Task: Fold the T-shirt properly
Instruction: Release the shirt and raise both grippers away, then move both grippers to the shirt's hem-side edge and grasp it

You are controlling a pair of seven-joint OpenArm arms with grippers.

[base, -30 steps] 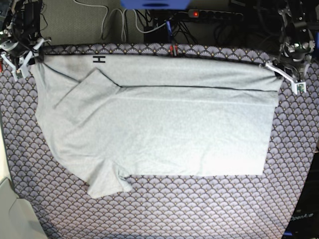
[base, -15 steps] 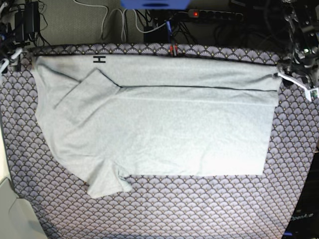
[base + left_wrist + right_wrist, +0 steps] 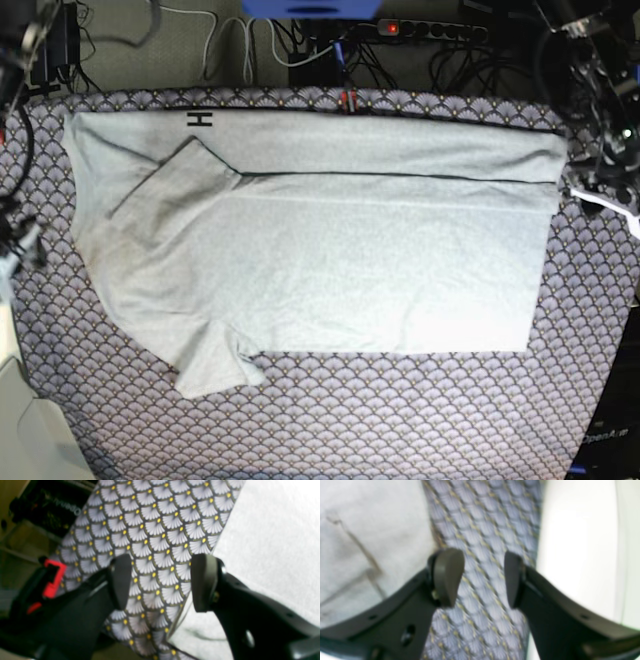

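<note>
Half finished at best, judging by the T-shirt [image 3: 330,250]: lying flat and spread across the fan-patterned cloth [image 3: 400,420], showing its far long edge turned over toward the middle, one sleeve tucked in at the base view's upper left, and the loose sleeve [image 3: 215,365] poking out at the lower left. Also showing a black letter H [image 3: 200,119] on the far edge, near the tucked sleeve.

Finding the left gripper [image 3: 160,582] hanging just beside the hem end of the shirt, at the base view's right, with jaws standing apart and gripping nothing, only patterned cloth showing between the pads [image 3: 120,580]. Finding the right gripper [image 3: 483,577] at the opposite end, likewise parted and carrying nothing, framing bare cloth with grey fabric off to one side.

Expecting soft, light, limp handling here: sagging between any two pinch points, dragging and wrinkling rather than sliding as a sheet, and risking a pinch of the cloth underneath along with it. Judging the best holds to be on the near long edge, taking the near hem corner [image 3: 520,345] with the left and the edge by the loose sleeve with the right, pinching only the shirt's layers, then lifting both ends together and keeping the span taut.
</note>
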